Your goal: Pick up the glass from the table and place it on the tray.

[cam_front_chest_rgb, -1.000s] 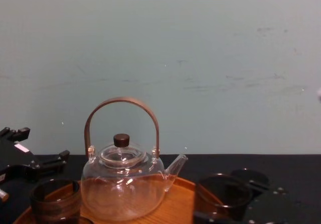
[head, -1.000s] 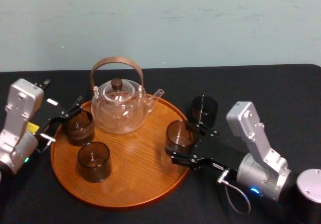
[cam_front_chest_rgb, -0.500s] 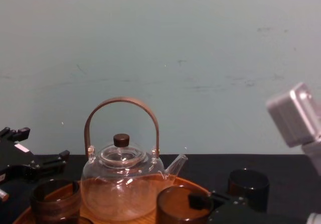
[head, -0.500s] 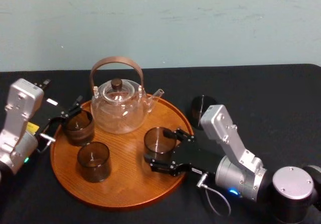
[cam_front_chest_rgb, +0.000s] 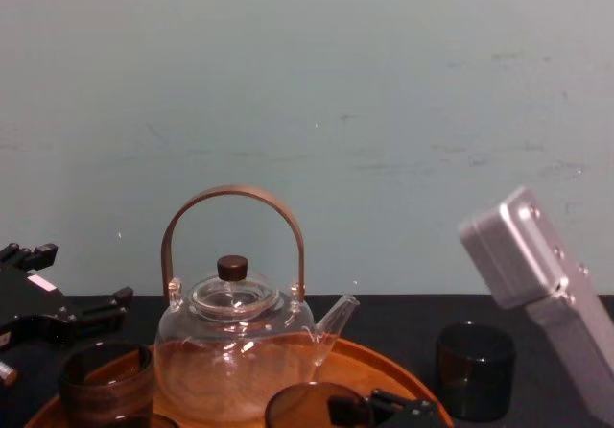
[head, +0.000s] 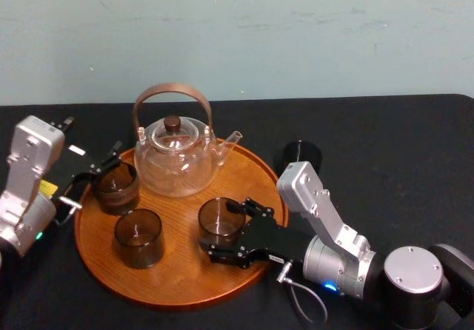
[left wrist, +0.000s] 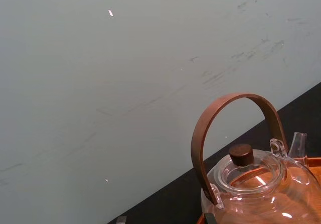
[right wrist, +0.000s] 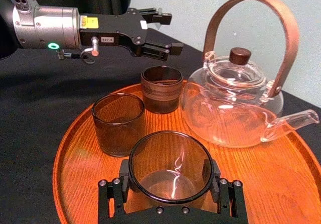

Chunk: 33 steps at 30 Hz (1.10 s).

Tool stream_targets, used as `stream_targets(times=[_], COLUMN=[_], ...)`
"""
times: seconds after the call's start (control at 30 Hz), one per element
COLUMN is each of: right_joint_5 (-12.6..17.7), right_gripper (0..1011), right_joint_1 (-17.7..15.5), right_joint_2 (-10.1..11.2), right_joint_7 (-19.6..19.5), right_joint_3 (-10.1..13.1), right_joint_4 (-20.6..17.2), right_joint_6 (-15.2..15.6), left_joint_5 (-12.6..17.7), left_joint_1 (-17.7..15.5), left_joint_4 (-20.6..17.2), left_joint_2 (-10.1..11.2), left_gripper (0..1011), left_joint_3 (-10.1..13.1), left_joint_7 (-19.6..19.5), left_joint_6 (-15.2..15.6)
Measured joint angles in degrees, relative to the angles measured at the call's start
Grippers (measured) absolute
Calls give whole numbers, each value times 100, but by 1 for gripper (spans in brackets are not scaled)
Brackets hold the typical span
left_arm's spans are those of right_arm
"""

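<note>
Glass (head: 220,221): smoky brown, squat, upright, mouth up. It is inside the rim of the tray (head: 185,274), right of centre and on the side nearer the robot. In the right wrist view the glass (right wrist: 169,169) stands low over the wood. I cannot tell whether its base touches the wood.

Right claw (head: 224,228): pinching the glass, one finger on each side of its wall. The arm reaches in over the tray's right rim. The chest view shows the rim of the glass (cam_front_chest_rgb: 307,404) at the lower edge, with the grey arm housing to its right.

Tray: round, orange-brown, grained wood with a low rim, lying on the black worktop (head: 385,145).

Also on the tray:
- glass teapot (head: 175,160) with a brown hoop handle, at the far side, spout towards the robot's right
- second glass (head: 138,237), just left of the held one and apart from it
- banded cup (head: 115,186), dark, at the left rim

Left claw (head: 92,178): spread, hanging at the tray's left edge just beside the banded cup. In the right wrist view its fingers stand above and behind the cup.

Off the tray: dark tumbler (head: 300,155) on the worktop, just beyond the right rim.
</note>
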Motion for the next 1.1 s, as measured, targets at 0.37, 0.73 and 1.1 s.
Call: stream_targets(times=[0.37,0.73,1.1], right_joint_5=[-6,16,25], right_gripper=[915,915,916], right_joint_1=[86,125,125], right_joint_2=[-57,-88,-97], right_joint_7=[50,69,66], right_joint_3=[-88,-136,-139], right_joint_4=[167,287,295], right_joint_6=[1,0,3], left_joint_5=[0,0,0], left_joint_1=[0,0,0], left_joint_4=[0,0,0], left_joint_2=[0,0,0], left_gripper=[1001,1001,1002], left_joint_3=[0,0,0], left_joint_7=[0,0,0], left_joint_6=[0,0,0])
